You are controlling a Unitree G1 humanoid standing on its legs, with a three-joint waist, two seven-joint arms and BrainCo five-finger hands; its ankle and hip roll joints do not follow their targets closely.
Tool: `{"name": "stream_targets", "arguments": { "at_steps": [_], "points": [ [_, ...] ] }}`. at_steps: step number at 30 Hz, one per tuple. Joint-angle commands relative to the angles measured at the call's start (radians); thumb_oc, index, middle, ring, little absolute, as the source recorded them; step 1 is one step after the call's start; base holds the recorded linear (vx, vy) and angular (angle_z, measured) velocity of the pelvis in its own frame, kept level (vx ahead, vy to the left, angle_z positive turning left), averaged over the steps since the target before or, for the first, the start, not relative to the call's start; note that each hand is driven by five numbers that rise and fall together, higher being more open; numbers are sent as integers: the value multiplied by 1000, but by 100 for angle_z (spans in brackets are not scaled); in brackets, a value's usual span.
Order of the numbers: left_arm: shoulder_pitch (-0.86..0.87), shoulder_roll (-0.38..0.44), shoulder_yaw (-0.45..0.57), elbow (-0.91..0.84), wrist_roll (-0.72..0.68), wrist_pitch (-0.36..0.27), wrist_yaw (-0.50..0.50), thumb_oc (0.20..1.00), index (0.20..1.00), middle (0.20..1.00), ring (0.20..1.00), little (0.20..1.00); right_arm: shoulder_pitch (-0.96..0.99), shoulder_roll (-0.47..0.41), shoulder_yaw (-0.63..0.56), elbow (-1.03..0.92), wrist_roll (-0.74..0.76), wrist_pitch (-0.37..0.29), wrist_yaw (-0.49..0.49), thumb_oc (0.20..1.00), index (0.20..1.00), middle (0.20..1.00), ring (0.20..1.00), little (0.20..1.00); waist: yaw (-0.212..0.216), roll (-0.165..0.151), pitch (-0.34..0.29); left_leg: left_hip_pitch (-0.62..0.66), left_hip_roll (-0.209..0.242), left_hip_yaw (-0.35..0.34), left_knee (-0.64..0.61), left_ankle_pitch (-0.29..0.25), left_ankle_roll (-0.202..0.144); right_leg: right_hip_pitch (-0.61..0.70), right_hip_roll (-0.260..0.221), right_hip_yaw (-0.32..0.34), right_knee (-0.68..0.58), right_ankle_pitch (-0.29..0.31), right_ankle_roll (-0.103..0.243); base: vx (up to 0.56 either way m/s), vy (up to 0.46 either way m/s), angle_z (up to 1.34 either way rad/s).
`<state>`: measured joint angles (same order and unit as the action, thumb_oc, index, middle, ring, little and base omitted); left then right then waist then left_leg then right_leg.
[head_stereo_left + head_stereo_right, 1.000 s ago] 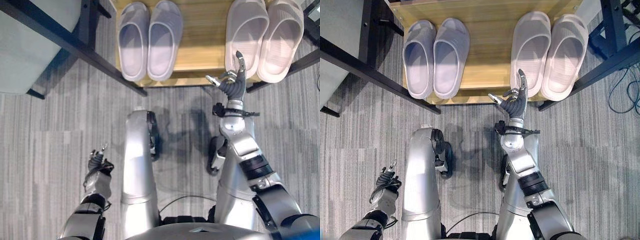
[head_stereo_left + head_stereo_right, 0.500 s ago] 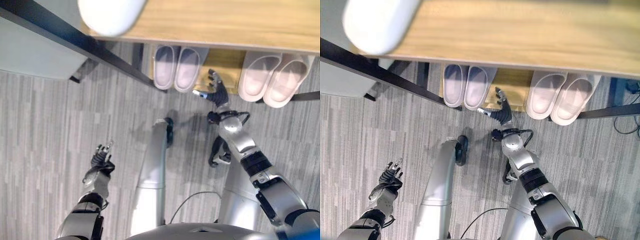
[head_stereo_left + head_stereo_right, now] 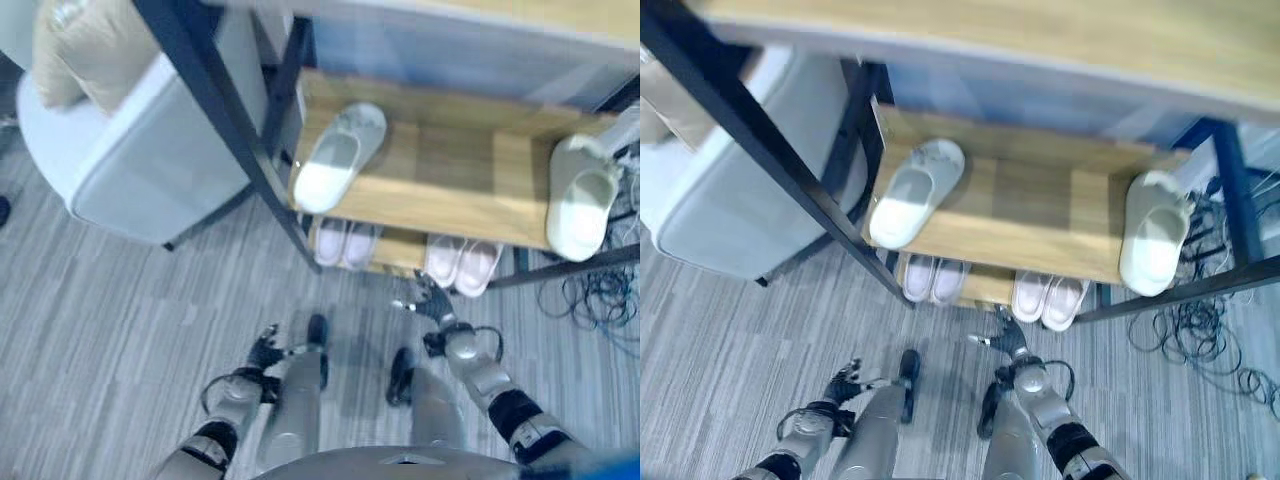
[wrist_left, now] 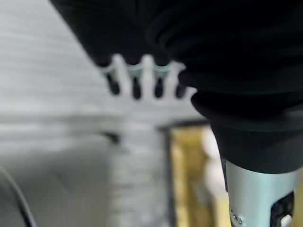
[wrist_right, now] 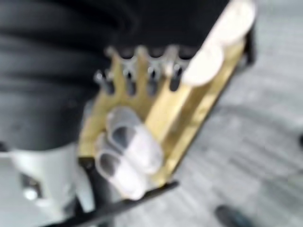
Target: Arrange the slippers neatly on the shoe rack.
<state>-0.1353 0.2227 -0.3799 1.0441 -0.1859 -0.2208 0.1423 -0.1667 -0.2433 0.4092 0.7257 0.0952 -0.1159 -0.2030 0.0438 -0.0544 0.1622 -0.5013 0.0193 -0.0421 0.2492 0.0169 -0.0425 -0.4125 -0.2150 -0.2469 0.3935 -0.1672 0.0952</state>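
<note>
Wood shoe rack (image 3: 450, 190); smooth white slippers (image 3: 338, 160), hands prob. empty.

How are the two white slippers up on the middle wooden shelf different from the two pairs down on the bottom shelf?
The two white slippers on the middle wooden shelf lie far apart at opposite ends, each angled its own way. On the bottom shelf, the greyish pair and the pinkish pair each sit side by side, touching and roughly parallel. All are open-backed slides resting sole-down on the rack.

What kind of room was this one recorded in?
Probably a home-style entry or living area: a wooden shoe rack holding slippers, a pale armchair beside it, grey carpet floor.
</note>
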Motion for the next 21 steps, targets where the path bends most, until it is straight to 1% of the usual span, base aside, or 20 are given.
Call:
{"name": "stream_targets", "arguments": {
  "at_steps": [1,3,4,5,7,8,9,10,11,13,14,15,16,18,20,21],
  "points": [
    [-19,18,-72,-70,199,-24,33,1000,1000,1000,1000,1000,2,-67,-11,-24,-63,-31,-15,1000,1000,1000,1000,1000,-17,54,67,123,66,-40,-163,45,-77,79,0,-17,-120,88,26,92,-50,-3],
    [-15,49,-177,-183,317,-41,16,1000,1000,1000,1000,1000,47,-89,-13,-1,-84,-32,-6,1000,1000,1000,1000,1000,-25,57,48,192,79,-37,-210,49,-73,136,13,-9,-159,94,32,153,-66,-9],
    [-12,73,-236,-250,392,-55,-7,1000,1000,1000,1000,1000,68,-96,-22,15,-92,-37,-4,1000,1000,1000,1000,1000,-31,57,33,231,85,-30,-235,48,-74,169,18,-4,-185,94,36,185,-51,-14],
    [-9,101,-281,-329,436,-62,-27,1000,1000,1000,1000,1000,89,-102,-31,30,-97,-39,3,1000,1000,1000,1000,1000,-34,59,18,269,89,-25,-253,44,-71,200,24,-5,-203,91,39,211,-49,-11],
    [9,148,-311,-445,466,-69,-71,1000,1000,1000,1000,1000,119,-113,-46,35,-121,-37,11,1000,1000,1000,1000,1000,-39,63,-12,329,98,-17,-296,48,-70,248,38,0,-240,96,44,197,-45,-10],
    [9,187,-324,-525,497,-67,-91,1000,1000,1000,1000,1000,137,-124,-58,21,-132,-40,17,1000,1000,1000,1000,1000,-41,66,-24,366,101,-11,-322,50,-70,278,47,6,-263,95,47,230,-67,-20],
    [-28,363,-320,-846,664,-95,-129,1000,1000,1000,1000,1000,197,-164,-107,-28,-170,-63,19,1000,1000,1000,1000,1000,-55,79,-49,417,102,9,-336,45,-71,329,64,20,-312,105,53,191,-58,-19],
    [-21,390,-293,-913,652,-107,-152,1000,1000,1000,1000,1000,206,-173,-120,-37,-181,-61,22,1000,1000,1000,1000,1000,-55,81,-56,420,100,11,-336,45,-70,335,68,22,-326,110,52,147,-46,-24],
    [-16,395,-288,-924,647,-104,-159,1000,1000,1000,1000,1000,207,-173,-119,-39,-181,-60,23,1000,1000,1000,1000,1000,-56,80,-57,425,101,12,-336,35,-72,341,70,24,-330,104,54,58,-38,-28],
    [44,447,-210,-1085,571,-131,-220,1000,1000,1000,1000,1000,231,-180,-138,-39,-209,-54,37,1000,1000,1000,1000,1000,-56,87,-71,443,101,25,-336,31,-74,370,79,34,-365,113,55,35,-45,-30],
    [47,449,-207,-1089,569,-129,-223,1000,1000,1000,1000,1000,231,-180,-137,-39,-209,-54,36,1000,1000,1000,1000,1000,-57,87,-69,440,101,26,-336,40,-73,368,79,34,-366,122,53,-4,-65,-16],
    [49,476,-176,-1203,525,-160,-266,1000,1000,1000,1000,1000,238,-182,-152,-16,-222,-42,47,1000,1000,1000,1000,1000,-63,94,-83,442,100,35,-336,44,-84,387,82,35,-399,129,52,-19,-63,-15],
    [49,479,-166,-1235,516,-164,-276,1000,1000,1000,1000,1000,241,-180,-150,-8,-228,-42,49,1000,1000,1000,1000,1000,-67,95,-85,442,99,39,-336,43,-86,396,86,40,-420,134,53,20,-93,-16],
    [21,483,-157,-1270,551,-177,-260,1000,1000,1000,1000,1000,250,-175,-146,2,-235,-48,53,1000,1000,1000,1000,1000,-76,99,-93,443,100,46,-336,45,-94,415,91,44,-454,145,54,20,-67,-17],
    [-18,457,-148,-1257,576,-165,-217,1000,1000,1000,1000,1000,257,-172,-140,-6,-238,-48,54,1000,1000,1000,1000,1000,-85,101,-94,441,102,56,-336,51,-99,424,94,46,-473,154,55,24,-75,-5],
    [-41,445,-141,-1255,587,-160,-201,1000,1000,1000,1000,1000,264,-171,-137,-16,-240,-46,53,1000,1000,1000,1000,1000,-91,103,-97,444,101,59,-336,43,-104,429,97,50,-479,147,54,-2,-79,-5]
  ]
}}
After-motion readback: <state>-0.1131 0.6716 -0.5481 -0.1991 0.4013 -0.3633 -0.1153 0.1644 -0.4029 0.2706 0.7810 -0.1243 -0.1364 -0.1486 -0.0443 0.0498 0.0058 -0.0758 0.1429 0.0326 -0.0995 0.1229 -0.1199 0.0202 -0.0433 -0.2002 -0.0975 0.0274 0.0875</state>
